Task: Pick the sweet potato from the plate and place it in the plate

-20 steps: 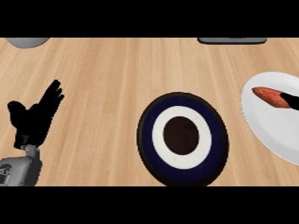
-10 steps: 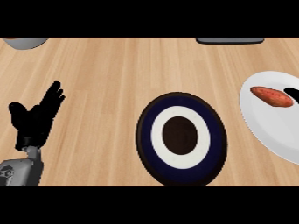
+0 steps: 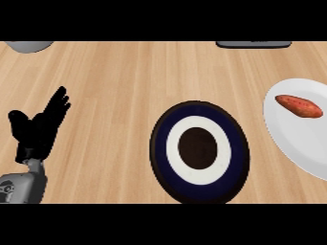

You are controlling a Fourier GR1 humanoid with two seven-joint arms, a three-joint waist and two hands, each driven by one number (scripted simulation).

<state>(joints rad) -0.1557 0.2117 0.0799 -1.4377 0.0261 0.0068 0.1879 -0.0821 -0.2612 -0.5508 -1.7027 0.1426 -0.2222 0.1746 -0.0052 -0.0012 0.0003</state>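
You are seeing the sweet potato (image 3: 299, 105) lying on the white plate (image 3: 304, 143) at the right edge, near its upper part. The dark blue plate (image 3: 199, 189) is sitting in the middle of the wooden counter (image 3: 124, 72). Your left hand (image 3: 38, 127) is resting at the left, fingers straight and spread. A small black tip is showing at the right edge; whether it is the right hand, you cannot tell.
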